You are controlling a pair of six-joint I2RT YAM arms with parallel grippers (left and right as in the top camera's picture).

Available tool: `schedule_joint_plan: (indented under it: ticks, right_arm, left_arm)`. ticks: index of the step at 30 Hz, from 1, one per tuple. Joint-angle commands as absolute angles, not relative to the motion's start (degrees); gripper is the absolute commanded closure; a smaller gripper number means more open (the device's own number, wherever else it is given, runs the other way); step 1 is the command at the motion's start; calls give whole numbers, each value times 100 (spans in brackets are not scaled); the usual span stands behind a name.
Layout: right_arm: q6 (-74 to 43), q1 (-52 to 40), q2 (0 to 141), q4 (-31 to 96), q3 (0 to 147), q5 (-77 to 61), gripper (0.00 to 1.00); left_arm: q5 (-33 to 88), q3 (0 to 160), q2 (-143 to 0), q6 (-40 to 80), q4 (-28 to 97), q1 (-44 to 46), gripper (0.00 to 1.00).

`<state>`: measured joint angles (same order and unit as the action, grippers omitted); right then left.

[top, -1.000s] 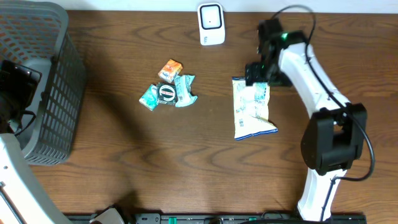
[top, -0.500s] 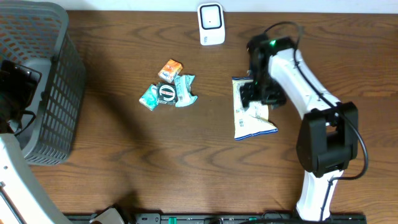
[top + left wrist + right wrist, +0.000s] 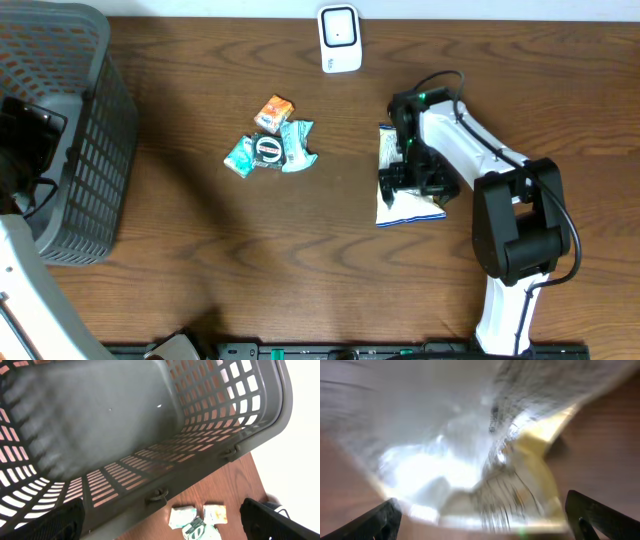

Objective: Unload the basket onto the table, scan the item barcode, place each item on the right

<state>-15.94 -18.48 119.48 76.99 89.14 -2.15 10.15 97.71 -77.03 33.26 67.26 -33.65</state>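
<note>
Movement belongs to the right arm alone: a second ago the right gripper (image 3: 408, 178) hung over the far end of the white snack bag (image 3: 402, 208), half a second ago it was over the bag's middle, and now it sits low over the near half, covering most of the bag in the overhead view. The bag itself has barely shifted and lies flat on the table (image 3: 300, 270), right of centre, well apart from the white scanner (image 3: 339, 38) that stands at the far edge. In the right wrist view the two fingers sit wide apart at the lower corners with the crinkled bag filling the space between them, so the jaws are spread and straddling it, not yet pinching. That reads as the arm lining up a grasp; the bag has yet to be lifted and carried to the scanner, so the task looks to be at an early stage. The left gripper (image 3: 161, 521) has not moved; it hovers over the grey basket (image 3: 100, 150) at the left with its jaws spread and nothing between them. A cluster of small packets (image 3: 270, 146) lies left of centre, untouched. No writing can be read: the bag shows blue-green print on white that is too small overhead and smeared by blur up close, and a round dark mark on one packet is illegible.
</note>
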Motion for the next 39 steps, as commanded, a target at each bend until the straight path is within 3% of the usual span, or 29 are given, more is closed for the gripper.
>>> schedule_joint_plan:
  ticks: [1, 7, 16, 24, 26, 27, 29, 31, 33, 39]
  right_arm:
    - [-1704, -1765, 11913, 8029, 9898, -156, 1]
    - [-1450, -1730, 11913, 8309, 11019, -163, 1]
    - [-1221, -1734, 11917, 7817, 10510, -263, 50]
    - [-1216, -1734, 11917, 6816, 9135, -655, 64]
    - [-1223, -1730, 11917, 6622, 8801, -633, 55]
    - [-1225, -1721, 11917, 6563, 8698, -631, 40]
    - [-1334, -1697, 11917, 6484, 8571, -548, 33]
    - [-1376, -1680, 11917, 6445, 8576, -438, 9]
    - [-1376, -1675, 11915, 6458, 8643, -331, 2]
    - [-1369, -1653, 11915, 6849, 9351, -329, 1]
  left_arm:
    - [989, 9850, -7653, 3374, 6740, -3385, 2]
    - [989, 9850, -7653, 3374, 6740, -3385, 2]
    - [989, 9850, -7653, 3374, 6740, -3385, 2]
    - [989, 9850, -7653, 3374, 6740, -3385, 2]
    - [989, 9850, -7653, 3374, 6740, -3385, 2]
    - [989, 9850, -7653, 3374, 6740, -3385, 2]
    - [989, 9850, -7653, 3374, 6740, -3385, 2]
    - [989, 9850, -7651, 3374, 6740, -3385, 2]
    - [989, 9850, -7653, 3374, 6740, -3385, 2]
    - [989, 9850, -7653, 3374, 6740, -3385, 2]
